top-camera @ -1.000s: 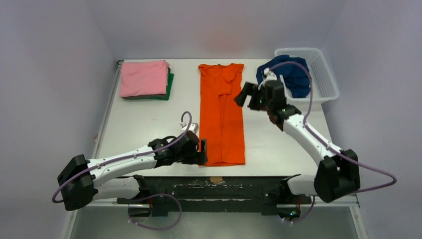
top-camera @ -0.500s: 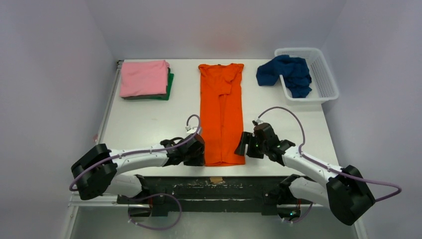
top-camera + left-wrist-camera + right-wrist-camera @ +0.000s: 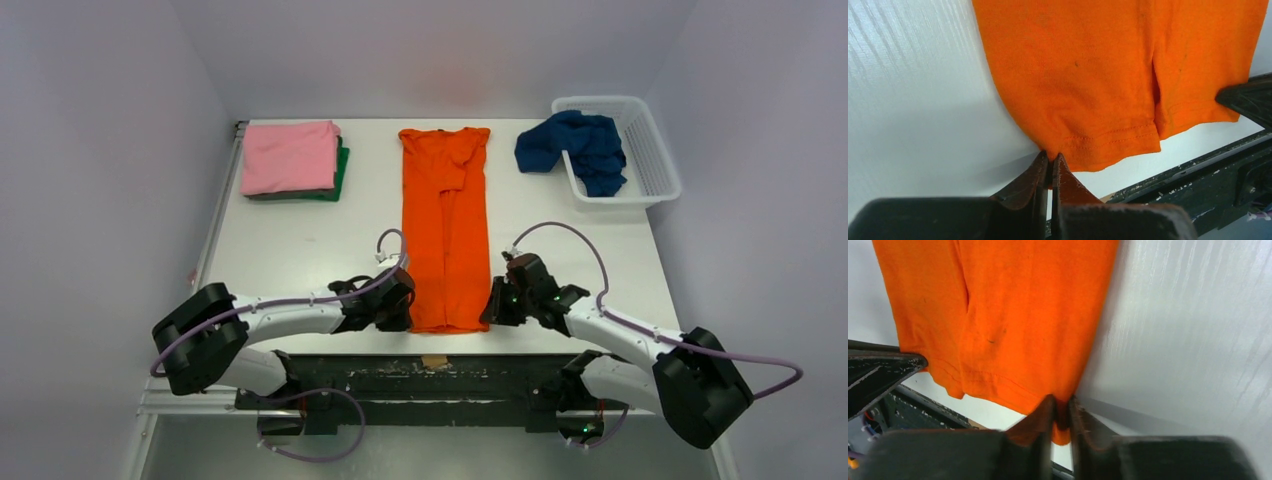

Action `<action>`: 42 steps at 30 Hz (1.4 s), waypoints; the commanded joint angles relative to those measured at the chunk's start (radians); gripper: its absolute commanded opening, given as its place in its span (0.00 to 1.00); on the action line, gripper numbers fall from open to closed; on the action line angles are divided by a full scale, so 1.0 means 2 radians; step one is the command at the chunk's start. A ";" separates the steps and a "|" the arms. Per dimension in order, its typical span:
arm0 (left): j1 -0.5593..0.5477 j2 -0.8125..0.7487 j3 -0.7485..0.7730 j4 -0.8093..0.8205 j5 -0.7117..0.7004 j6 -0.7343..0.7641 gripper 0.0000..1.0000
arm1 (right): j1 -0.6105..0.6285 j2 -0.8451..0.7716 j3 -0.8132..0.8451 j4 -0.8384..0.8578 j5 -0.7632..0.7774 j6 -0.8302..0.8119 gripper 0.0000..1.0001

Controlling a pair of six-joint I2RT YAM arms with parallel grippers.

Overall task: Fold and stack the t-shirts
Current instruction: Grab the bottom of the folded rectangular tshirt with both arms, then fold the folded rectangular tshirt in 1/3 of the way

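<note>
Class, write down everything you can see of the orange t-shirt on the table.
The orange t-shirt lies flat on the white table, folded lengthwise into a long narrow strip, with the neck at the far end and the stitched hem at the near edge. It looks like soft knit cotton, bright orange with a few small dark specks. The folded sides meet along the middle. The left gripper pinches its near left hem corner, and the right gripper its near right corner.
</note>
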 commanded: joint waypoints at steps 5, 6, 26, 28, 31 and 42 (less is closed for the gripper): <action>-0.018 -0.032 -0.051 -0.013 0.038 -0.010 0.00 | 0.014 -0.025 -0.026 -0.040 -0.049 -0.002 0.00; -0.026 -0.047 -0.063 -0.007 0.044 -0.013 0.00 | 0.015 -0.041 -0.026 -0.059 -0.051 -0.005 0.00; 0.096 -0.008 0.164 -0.069 0.087 0.143 0.00 | -0.034 0.031 0.147 -0.011 0.028 -0.012 0.00; 0.116 0.021 0.200 -0.074 0.091 0.158 0.00 | -0.056 0.059 0.171 0.007 0.027 -0.012 0.00; 0.158 0.070 0.246 -0.076 0.119 0.168 0.00 | -0.082 0.104 0.209 0.021 0.026 -0.018 0.00; 0.251 0.195 0.374 -0.089 0.146 0.193 0.00 | -0.149 0.270 0.340 0.038 -0.009 -0.034 0.00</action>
